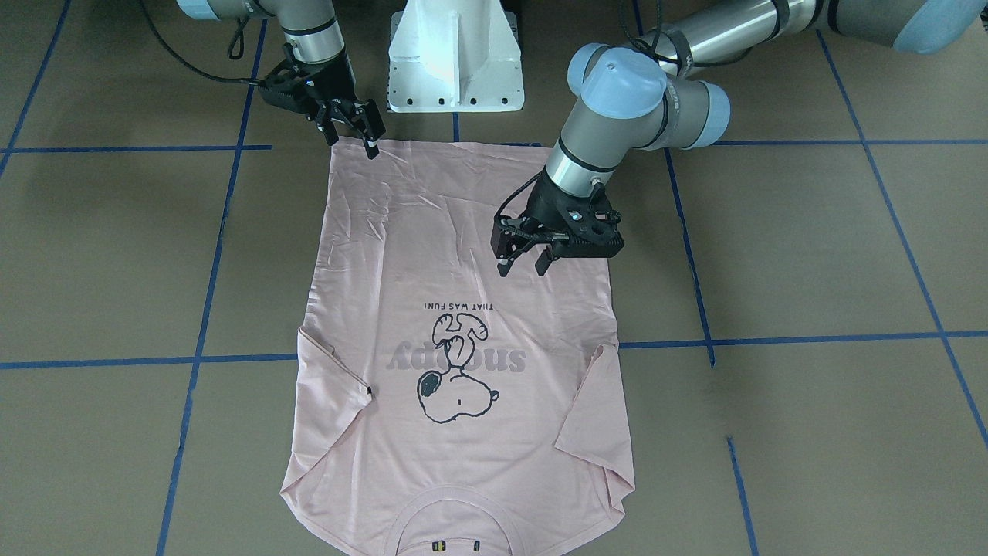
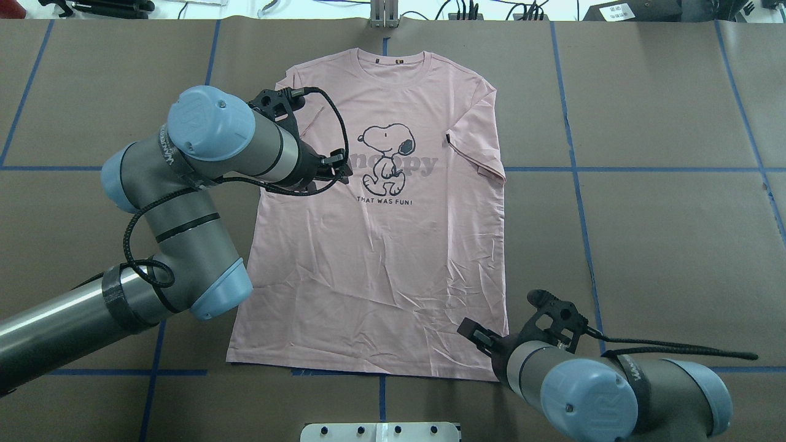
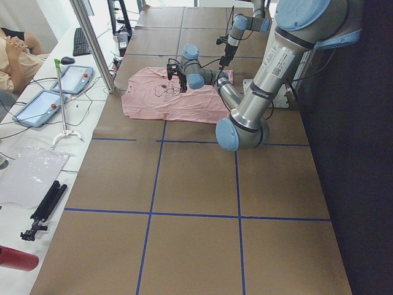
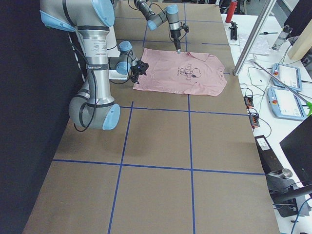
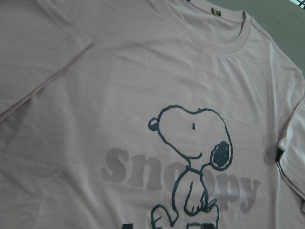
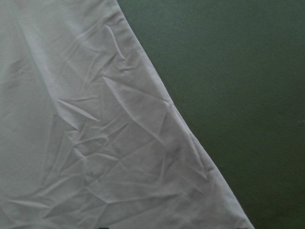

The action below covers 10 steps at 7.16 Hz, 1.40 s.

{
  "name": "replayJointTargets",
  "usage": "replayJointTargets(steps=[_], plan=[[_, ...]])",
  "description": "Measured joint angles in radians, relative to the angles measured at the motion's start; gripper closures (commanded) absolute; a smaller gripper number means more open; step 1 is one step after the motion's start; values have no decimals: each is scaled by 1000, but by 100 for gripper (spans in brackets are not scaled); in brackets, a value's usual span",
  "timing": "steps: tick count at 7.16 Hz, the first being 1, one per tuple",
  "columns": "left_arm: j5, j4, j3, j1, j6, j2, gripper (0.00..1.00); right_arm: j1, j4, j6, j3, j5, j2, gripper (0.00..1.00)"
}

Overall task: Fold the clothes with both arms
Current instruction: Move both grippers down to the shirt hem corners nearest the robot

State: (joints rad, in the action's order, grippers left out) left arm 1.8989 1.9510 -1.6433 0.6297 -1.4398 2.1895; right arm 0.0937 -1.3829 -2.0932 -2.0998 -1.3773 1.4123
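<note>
- The pale pink short-sleeved cotton T-shirt (image 1: 432,247) lies spread flat, print side up, midway along the brown paper-covered worktop with blue tape lines (image 1: 810,255).
- Its collar points to the worktop edge opposite the robot. Its hem lies parallel to the robot-side edge, just in front of the white pedestal base (image 1: 455,54).
- The dark Snoopy cartoon with grey lettering (image 1: 457,371) sits on the chest, fully uncovered in the front-facing view.
- Both sleeves lie flat and angled in along the sides of the shirt. A small black tag (image 1: 369,392) shows on the sleeve toward the worktop's right end.
- The fabric is creased across its lower half, most heavily near the hem.
- The left black two-finger hand (image 1: 523,268) hangs over the shirt's left side, beside the print. Its fingers are spread apart and grip nothing. Its wrist camera looks down on the cartoon and collar.
- The right black two-finger hand (image 1: 353,147) is at the shirt's right hem corner, close to the robot-side edge. Its fingers are spread apart, tips pointing down. They do not touch the cloth. Its wrist camera shows the shirt's wrinkled side edge lying on the worktop.
</note>
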Motion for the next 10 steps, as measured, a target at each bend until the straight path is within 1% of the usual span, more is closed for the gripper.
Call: replayJointTargets(steps=[1,2,3,7,8,9,10], plan=[[14,-24,-18,-2,-1,-18,34,-32,-1,-31,-4,15,30,17],[21,-34,-25,-3,-2,-27,34,-57,-1,-62,-5,22,64,21],[26,-38,-30,-3,-3,-30,34,-71,0,-90,-5,23,79,23],[36,-44,-54,-2,-6,-38,34,-84,-1,-109,1,21,75,24],[36,-45,-60,-2,-6,-44,34,-85,-2,-109,5,20,73,26],[36,-46,-68,-2,-5,-50,34,-86,-2,-108,9,20,71,32],[35,-46,-74,-2,-5,-53,34,-86,-2,-108,11,19,69,40]])
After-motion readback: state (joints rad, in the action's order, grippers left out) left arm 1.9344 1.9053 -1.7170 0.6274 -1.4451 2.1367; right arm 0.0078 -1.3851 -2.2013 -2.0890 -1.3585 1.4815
